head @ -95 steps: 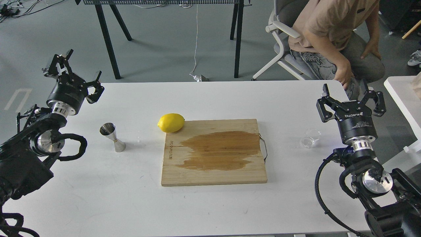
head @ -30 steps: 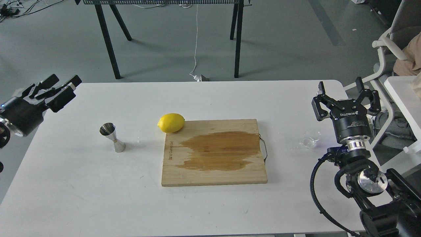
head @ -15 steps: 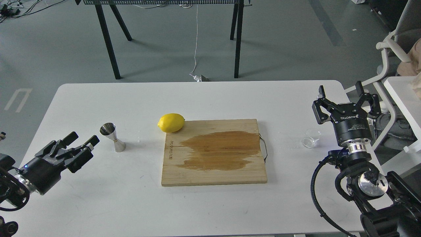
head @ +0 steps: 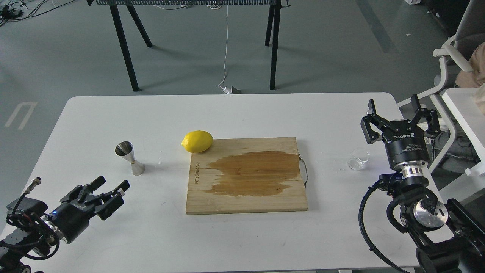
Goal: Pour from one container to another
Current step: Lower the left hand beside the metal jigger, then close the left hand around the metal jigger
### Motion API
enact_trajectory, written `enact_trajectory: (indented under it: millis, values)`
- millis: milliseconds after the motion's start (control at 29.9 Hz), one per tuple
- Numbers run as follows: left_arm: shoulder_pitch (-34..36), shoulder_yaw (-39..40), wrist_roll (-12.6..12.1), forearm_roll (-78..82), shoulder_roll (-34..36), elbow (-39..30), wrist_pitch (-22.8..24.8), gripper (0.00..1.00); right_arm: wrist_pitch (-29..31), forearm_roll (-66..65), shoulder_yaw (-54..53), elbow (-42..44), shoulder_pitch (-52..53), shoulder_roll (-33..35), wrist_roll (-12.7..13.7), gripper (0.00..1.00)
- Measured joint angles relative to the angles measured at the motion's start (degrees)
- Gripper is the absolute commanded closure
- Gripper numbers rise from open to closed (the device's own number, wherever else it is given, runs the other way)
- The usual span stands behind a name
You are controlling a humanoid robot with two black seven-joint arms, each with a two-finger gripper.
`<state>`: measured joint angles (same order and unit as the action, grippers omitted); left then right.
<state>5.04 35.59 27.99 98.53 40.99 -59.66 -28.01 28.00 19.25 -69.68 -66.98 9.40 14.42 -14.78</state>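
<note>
The tiny clear cup (head: 358, 158) stands on the white table at the right, just left of my right gripper's black body. That right gripper (head: 394, 105) points away from me, open and empty, its fingertips beyond the cup. The steel jigger (head: 129, 157) stands upright at the left of the table. My left gripper (head: 113, 184) hovers low over the table in front of the jigger and a little to its left, open, with nothing between its fingers and a clear gap to the jigger.
A wooden cutting board (head: 246, 175) with a dark wet stain lies mid-table, a metal handle on its right edge. A yellow lemon (head: 197, 141) rests at its far-left corner. A second white table (head: 464, 113) and a chair (head: 451, 57) stand to the right.
</note>
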Motion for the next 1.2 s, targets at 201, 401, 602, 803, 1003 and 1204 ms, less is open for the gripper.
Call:
enact_trajectory:
  millis: [201, 401, 602, 803, 1003, 1204]
  values:
    - [2.26, -0.07, 0.00, 0.06, -1.70, 2.19, 1.31, 0.04, 0.00, 0.00, -0.05, -0.09, -0.07, 0.00, 0.01, 0.01]
    - [4.33, -0.10, 0.00, 0.06, -3.73, 3.76, 3.06, 0.04, 0.00, 0.00, -0.11, -0.09, -0.16, 0.00, 0.00, 0.01]
    - [6.10, -1.62, 0.01, 0.08, -5.21, 5.45, 3.22, 0.04, 0.00, 0.00, -0.18, -0.07, -0.23, 0.00, -0.06, 0.01]
    - [8.63, -3.32, 0.01, 0.02, -7.50, 9.57, 3.27, 0.04, 0.00, 0.00, -0.27, -0.07, -0.23, 0.00, -0.07, 0.01]
    - [10.44, -3.84, 0.01, -0.08, -9.32, 12.34, 3.91, 0.04, 0.00, 0.08, -0.32, -0.07, -0.20, 0.00, -0.07, 0.01]
    - [11.86, -3.96, 0.01, -0.10, -10.55, 14.80, 4.89, 0.04, 0.00, 0.09, -0.37, -0.15, -0.48, 0.04, -0.03, 0.01]
